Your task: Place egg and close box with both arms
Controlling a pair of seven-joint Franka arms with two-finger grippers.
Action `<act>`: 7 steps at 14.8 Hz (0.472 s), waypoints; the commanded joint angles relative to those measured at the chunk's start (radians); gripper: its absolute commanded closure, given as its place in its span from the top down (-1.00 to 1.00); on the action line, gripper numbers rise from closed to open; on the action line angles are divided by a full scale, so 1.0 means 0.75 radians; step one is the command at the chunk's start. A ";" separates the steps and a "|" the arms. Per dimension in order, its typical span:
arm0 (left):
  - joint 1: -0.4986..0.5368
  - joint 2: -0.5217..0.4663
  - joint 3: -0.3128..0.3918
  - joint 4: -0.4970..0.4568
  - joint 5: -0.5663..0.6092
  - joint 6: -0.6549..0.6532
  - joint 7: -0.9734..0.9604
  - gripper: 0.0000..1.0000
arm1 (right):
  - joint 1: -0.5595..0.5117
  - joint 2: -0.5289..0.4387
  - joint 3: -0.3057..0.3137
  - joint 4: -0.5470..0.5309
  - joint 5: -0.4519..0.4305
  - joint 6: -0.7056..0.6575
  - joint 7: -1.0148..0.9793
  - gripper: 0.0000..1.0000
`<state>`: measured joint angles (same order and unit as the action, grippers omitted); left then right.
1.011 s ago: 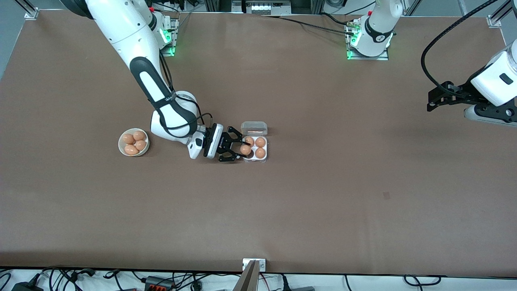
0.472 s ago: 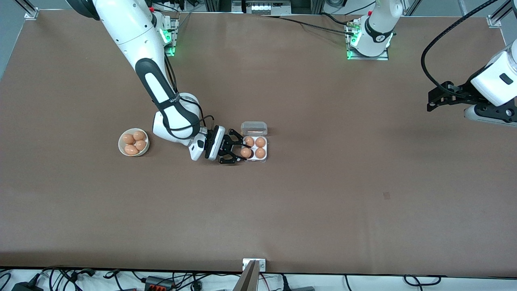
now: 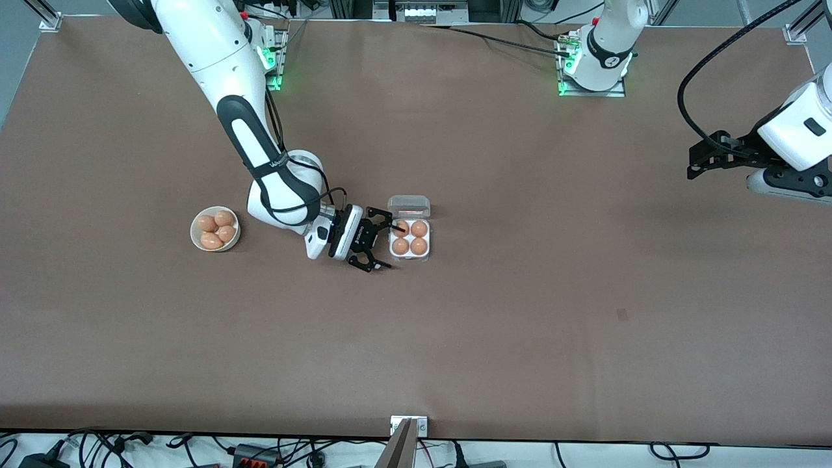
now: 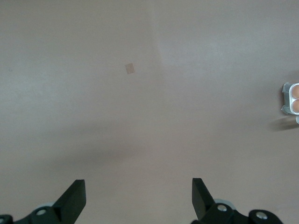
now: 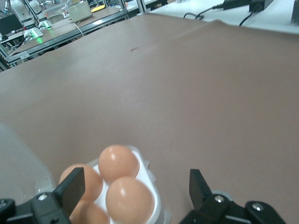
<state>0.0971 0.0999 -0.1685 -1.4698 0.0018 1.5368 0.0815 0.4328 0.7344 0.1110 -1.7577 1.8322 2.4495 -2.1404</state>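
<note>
Eggs fill all four cells of the box (image 3: 410, 242) on the tabletop (image 3: 520, 292), its clear lid (image 3: 409, 207) open; the right end effector (image 3: 383, 246) sits just beside it, fingers spread, empty; the left end effector (image 3: 694, 166) waits spread at its own end; the box is cut off in the left wrist view; no writing is legible.

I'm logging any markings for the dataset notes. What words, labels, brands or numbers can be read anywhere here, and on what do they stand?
Nothing can be read for certain.
Right arm: small white lettering on its black band, too small to read.
Left arm: a small mark on its black band, unreadable.
Box, eggs, bowl: no text visible.
</note>
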 commanded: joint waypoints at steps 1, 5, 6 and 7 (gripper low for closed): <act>0.006 -0.008 -0.010 0.009 0.018 -0.006 -0.019 1.00 | -0.039 -0.128 -0.009 -0.025 0.012 0.058 -0.085 1.00; 0.006 -0.008 -0.010 0.009 0.018 -0.010 -0.019 1.00 | -0.131 -0.296 -0.009 -0.082 -0.237 0.047 0.122 1.00; 0.006 -0.008 -0.010 0.009 0.018 -0.012 -0.021 1.00 | -0.149 -0.343 -0.007 -0.115 -0.313 0.045 0.249 1.00; 0.006 -0.008 -0.010 0.009 0.018 -0.014 -0.021 1.00 | -0.158 -0.402 -0.007 -0.153 -0.350 0.045 0.361 1.00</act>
<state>0.0971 0.0999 -0.1685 -1.4699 0.0018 1.5367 0.0815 0.3321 0.5358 0.0903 -1.7827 1.6312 2.4639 -1.9873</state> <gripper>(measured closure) 0.000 0.000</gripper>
